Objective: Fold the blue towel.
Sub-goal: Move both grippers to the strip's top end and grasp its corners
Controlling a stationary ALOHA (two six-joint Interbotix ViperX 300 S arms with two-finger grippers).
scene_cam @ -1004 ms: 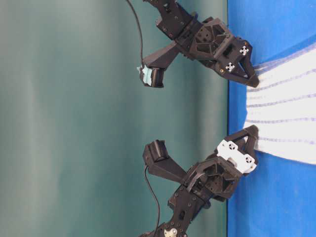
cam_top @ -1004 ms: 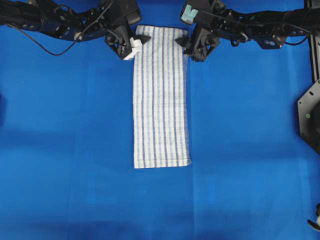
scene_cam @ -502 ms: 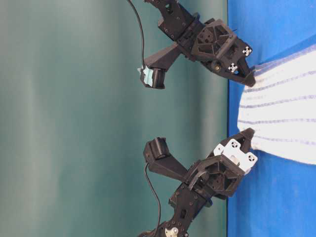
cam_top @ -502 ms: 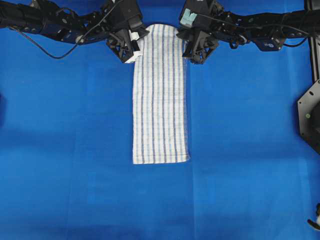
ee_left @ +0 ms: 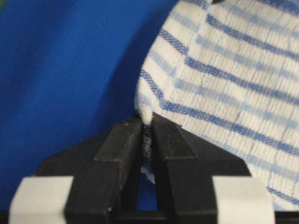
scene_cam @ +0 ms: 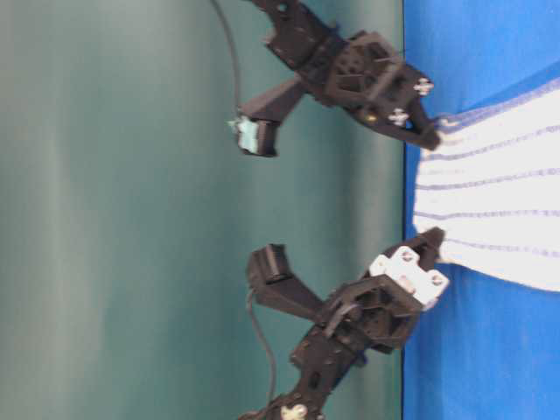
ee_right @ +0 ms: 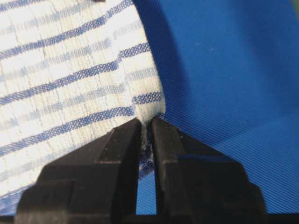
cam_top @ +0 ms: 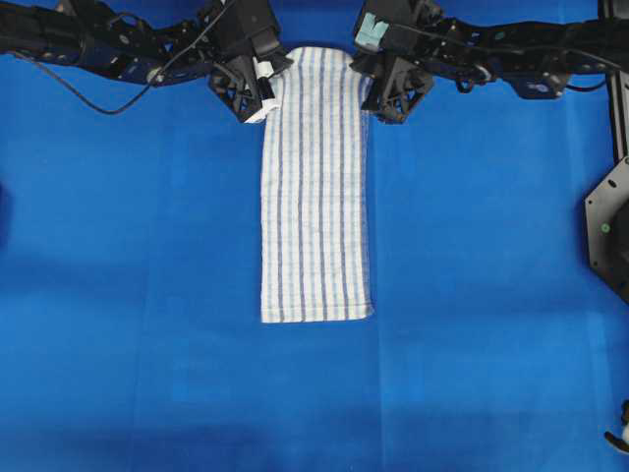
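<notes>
Where the blue cloth [cam_top: 147,295] covers the table, we count one striped towel [cam_top: 316,197] lying lengthwise at its middle. Two grippers, left [cam_top: 263,90] and right [cam_top: 371,90], each pinch a far corner; nothing blocks them.

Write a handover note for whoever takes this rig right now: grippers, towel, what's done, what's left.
Left gripper: shut on one far corner of the blue towel.
Right gripper: shut on the other far corner.
Towel: a long narrow strip on the blue table covering; far end pinched and raised, near end flat.
Done: both corners gripped.
Left: probably carry the far end over to the near edge, lay it down, release.
</notes>
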